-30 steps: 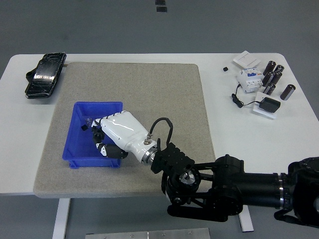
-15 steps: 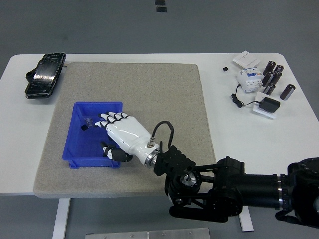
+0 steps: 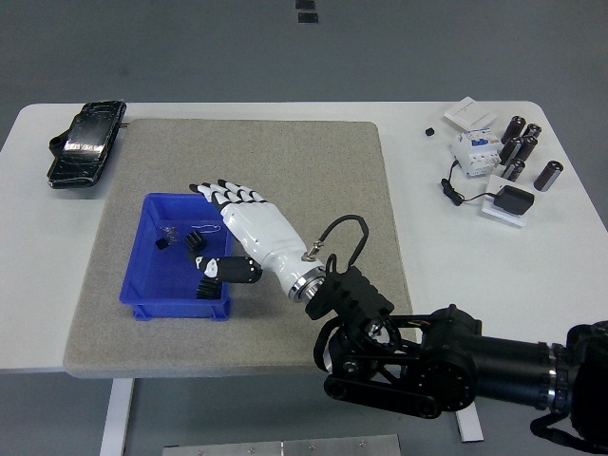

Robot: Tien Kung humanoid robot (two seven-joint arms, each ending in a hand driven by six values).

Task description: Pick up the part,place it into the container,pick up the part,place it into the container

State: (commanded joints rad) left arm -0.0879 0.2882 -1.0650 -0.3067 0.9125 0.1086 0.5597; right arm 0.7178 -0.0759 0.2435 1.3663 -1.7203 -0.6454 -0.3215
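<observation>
A blue container (image 3: 142, 290) sits on the left of the grey mat (image 3: 304, 171). Small black parts (image 3: 198, 237) and a clear part (image 3: 170, 232) lie inside it. My right hand (image 3: 228, 223), white with black fingertips (image 3: 217, 191), hovers over the container's right rim. Its fingers are spread and it holds nothing; the thumb (image 3: 228, 270) points left over the bin. The black right arm (image 3: 446, 366) comes in from the lower right. The left arm is out of view.
A black pouch (image 3: 85, 142) lies at the table's far left. At the far right are several dark cylinders (image 3: 524, 147), a white device (image 3: 475, 147), a white box (image 3: 468, 113), a black adapter with cable (image 3: 508, 201) and a small black piece (image 3: 429, 131).
My right hand has opened its fingers and lifted up and to the right out of the container. A black part now lies in the container where the hand was.
</observation>
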